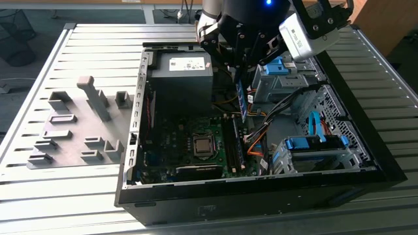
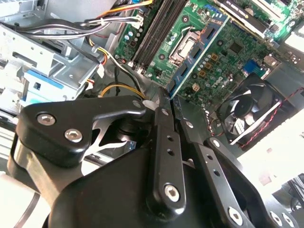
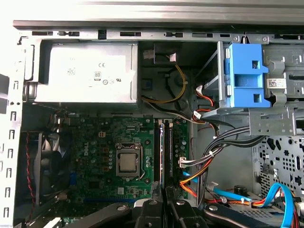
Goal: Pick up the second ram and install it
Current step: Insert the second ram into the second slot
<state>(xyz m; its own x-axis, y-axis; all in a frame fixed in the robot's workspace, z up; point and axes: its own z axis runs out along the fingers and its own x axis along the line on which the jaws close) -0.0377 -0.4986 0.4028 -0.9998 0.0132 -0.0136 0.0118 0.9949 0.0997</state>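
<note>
From where I'm standing, the open computer case is lying on its side on the slatted table, motherboard facing up. Over it, the gripper is hanging with its fingers pinched shut on the second ram, which is pointing straight down, edge-on, just above the memory slots beside the processor socket. Behind it the grey power supply is sitting against the far wall, with a blue drive clip farther along.
</note>
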